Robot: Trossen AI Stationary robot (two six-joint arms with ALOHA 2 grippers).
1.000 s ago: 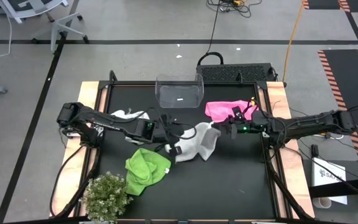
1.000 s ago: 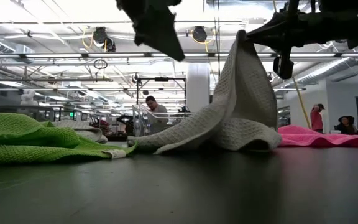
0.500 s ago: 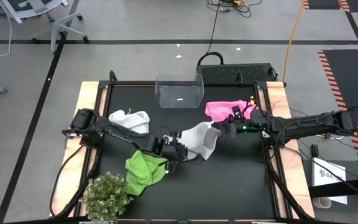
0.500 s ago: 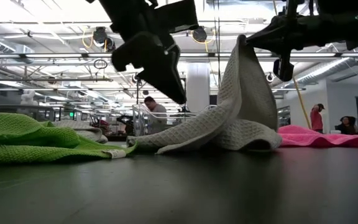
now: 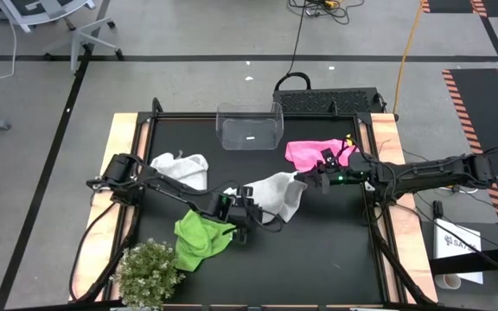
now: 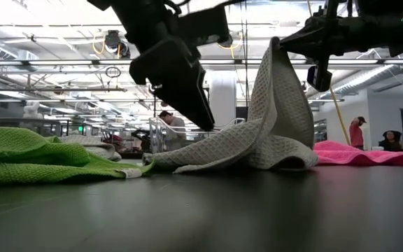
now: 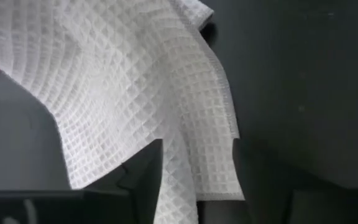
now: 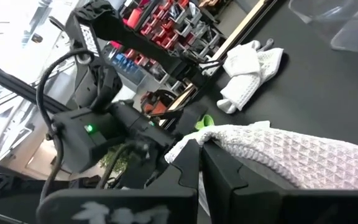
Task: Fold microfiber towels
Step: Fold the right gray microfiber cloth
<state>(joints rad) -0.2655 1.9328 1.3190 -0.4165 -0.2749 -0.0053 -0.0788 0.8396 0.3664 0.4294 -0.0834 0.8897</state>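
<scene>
A white waffle-weave towel [image 5: 275, 194] stands tent-like at mid-table, its upper part raised by my right gripper [image 5: 308, 180], which is shut on it. My left gripper [image 5: 241, 222] hangs low at the towel's near-left side, pointing steeply down. It is open, and its fingers [image 7: 143, 186] stand on either side of a strip of the towel's hemmed edge [image 7: 194, 180]. The lime green towel [image 5: 199, 238] lies crumpled near the front left, a second white towel [image 5: 182, 166] at the left, and the pink towel [image 5: 316, 153] at the far right. My right gripper pinches the white towel's raised edge [image 8: 215, 138] between its two fingers, coming in level from the table's right. The towel hangs down from that peak [image 6: 275, 49] in slack folds, and its lower part [image 6: 215, 157] lies spread on the table. My left gripper has the towel's edge between its open fingers; I cannot tell whether they touch it.
A clear plastic bin [image 5: 249, 126] stands at the far edge in the middle. A small green bushy plant [image 5: 149, 273] sits at the near left corner. Bare black table top [image 5: 318, 250] lies toward the near right. People stand in the room beyond the table.
My left gripper has come down and toward the table's near edge, rolling as it went, and now hangs low at the white towel's near-left edge. The white towel stays raised by my right gripper.
</scene>
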